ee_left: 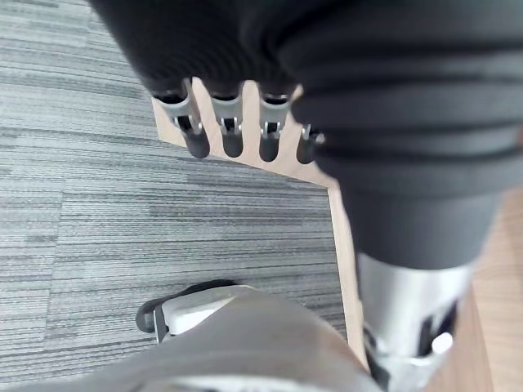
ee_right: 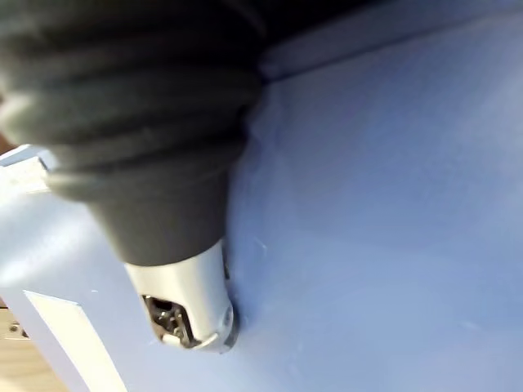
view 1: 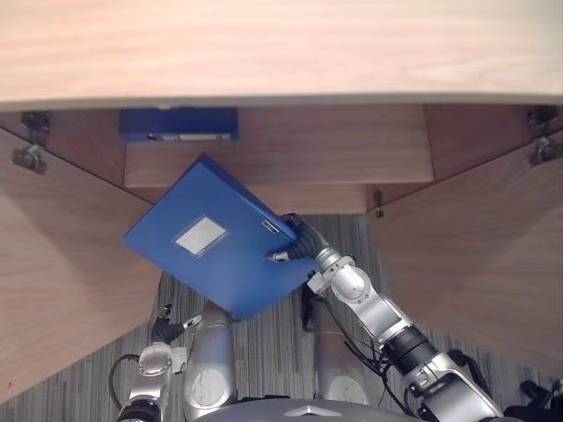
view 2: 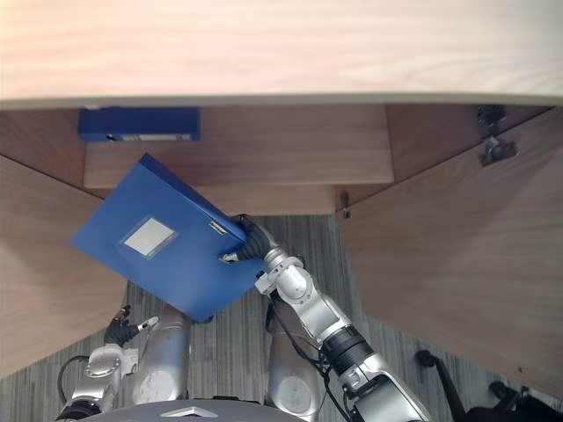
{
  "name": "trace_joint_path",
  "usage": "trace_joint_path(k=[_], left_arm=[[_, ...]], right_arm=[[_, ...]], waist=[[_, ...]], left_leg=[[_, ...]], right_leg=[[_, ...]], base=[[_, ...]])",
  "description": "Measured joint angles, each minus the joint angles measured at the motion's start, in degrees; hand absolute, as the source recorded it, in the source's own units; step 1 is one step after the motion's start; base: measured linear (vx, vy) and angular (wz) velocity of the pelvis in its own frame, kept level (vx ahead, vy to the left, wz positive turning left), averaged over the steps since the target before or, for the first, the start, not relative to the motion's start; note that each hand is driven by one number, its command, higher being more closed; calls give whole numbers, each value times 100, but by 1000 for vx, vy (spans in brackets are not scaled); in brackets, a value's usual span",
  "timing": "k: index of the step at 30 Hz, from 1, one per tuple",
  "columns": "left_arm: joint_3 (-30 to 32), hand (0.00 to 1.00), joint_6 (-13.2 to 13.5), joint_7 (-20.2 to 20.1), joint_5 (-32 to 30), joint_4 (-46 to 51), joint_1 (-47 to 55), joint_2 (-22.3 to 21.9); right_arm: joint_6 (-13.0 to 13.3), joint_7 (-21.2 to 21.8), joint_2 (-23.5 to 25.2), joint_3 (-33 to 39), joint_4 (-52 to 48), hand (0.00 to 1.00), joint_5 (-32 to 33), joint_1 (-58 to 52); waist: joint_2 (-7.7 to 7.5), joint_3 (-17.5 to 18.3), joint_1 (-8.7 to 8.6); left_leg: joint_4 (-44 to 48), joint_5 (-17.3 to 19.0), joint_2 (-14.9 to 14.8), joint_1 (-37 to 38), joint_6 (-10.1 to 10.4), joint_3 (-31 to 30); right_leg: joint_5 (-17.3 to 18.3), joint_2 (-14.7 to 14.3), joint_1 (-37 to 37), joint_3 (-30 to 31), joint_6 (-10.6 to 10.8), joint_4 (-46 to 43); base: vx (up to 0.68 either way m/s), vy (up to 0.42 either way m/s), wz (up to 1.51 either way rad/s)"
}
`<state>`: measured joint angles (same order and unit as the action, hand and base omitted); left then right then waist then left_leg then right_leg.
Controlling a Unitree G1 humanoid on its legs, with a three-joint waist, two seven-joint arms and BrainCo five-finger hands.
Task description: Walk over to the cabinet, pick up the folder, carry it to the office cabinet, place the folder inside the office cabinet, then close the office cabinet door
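The right hand (view 1: pixel 297 241) grips the blue folder (view 1: pixel 207 259) at its right edge, thumb on its face, holding it tilted in the air before the open cabinet (view 1: pixel 281 53), above the grey carpet (view 1: pixel 273 352). A second blue folder (view 1: pixel 179 124) lies at the left end of the shelf (view 1: pixel 290 149) inside. The left hand (view 1: pixel 165 327) hangs low beside the left door (view 1: pixel 62 264), fingers loosely straight, holding nothing

The folder (view 1: pixel 211 264) is deep blue with a pale grey label (view 1: pixel 201 236); the file (view 1: pixel 179 123) behind it is the same blue. The cabinet (view 1: pixel 281 44) is fine-grained light wood. The floor (ee_left: pixel 122 204) is grey carpet with thin darker stripes. The right hand (view 1: pixel 303 236) wears a black ribbed cover.
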<state>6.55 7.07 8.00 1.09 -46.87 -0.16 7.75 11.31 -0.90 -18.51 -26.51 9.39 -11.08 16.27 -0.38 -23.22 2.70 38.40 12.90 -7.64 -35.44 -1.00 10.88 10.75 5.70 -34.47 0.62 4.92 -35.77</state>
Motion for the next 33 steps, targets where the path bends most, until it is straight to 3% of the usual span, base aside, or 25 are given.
trace_joint_path(k=[3,7,9,12,17,21,26,33], left_arm=[[4,0,26,0,23,444,-86,3],[-157,0,100,-94,121,2435,495,-203],[-233,0,199,-294,225,3434,1172,-358],[-216,0,258,-382,283,3848,1458,-361],[-224,0,318,-570,350,4320,1493,-434],[-249,0,408,-597,508,4690,1460,-507],[-273,0,314,-460,547,3920,505,-502],[-266,0,298,-303,589,3735,418,-556]], right_arm=[[-40,-77,5,84,-352,100,14,-39],[-49,-89,118,896,-1205,100,494,-268],[-38,-183,224,1656,-1490,100,1211,-292],[3,-368,212,2286,-1528,100,1834,-129],[91,-561,201,2696,-1519,100,2527,176],[159,-661,103,3048,-1495,100,3238,604],[285,-937,87,3312,-828,100,3900,1604],[483,-1472,125,3699,-134,100,4970,2579]], waist=[[5,-13,20],[64,-73,80],[93,-102,194],[152,-159,292],[170,-206,374],[273,-378,359],[274,-378,306],[279,-375,339]], left_leg=[[317,32,-101,-646,-23,-32],[714,47,-114,-1398,-21,-205],[871,81,-93,-1661,3,-251],[1023,85,-44,-1972,9,-333],[1302,95,-45,-2460,22,-479],[1506,172,-105,-2671,62,-521],[1581,179,-149,-2869,63,-518],[1646,170,-193,-2956,77,-590]], right_leg=[[39,-11,-645,-22,1,-329],[164,42,-1330,-141,-81,-807],[275,87,-1602,-160,-99,-1047],[407,181,-1916,-237,-81,-1350],[597,203,-2387,-306,-143,-1760],[691,177,-2604,-317,-164,-1979],[704,140,-2838,-294,-184,-2105],[712,98,-2895,-347,-197,-2149]], base=[[-140,-23,-1],[-86,-26,16],[3,-31,13],[32,-52,20],[49,-77,12],[26,-82,-2],[-15,-74,-3],[0,-60,0]])
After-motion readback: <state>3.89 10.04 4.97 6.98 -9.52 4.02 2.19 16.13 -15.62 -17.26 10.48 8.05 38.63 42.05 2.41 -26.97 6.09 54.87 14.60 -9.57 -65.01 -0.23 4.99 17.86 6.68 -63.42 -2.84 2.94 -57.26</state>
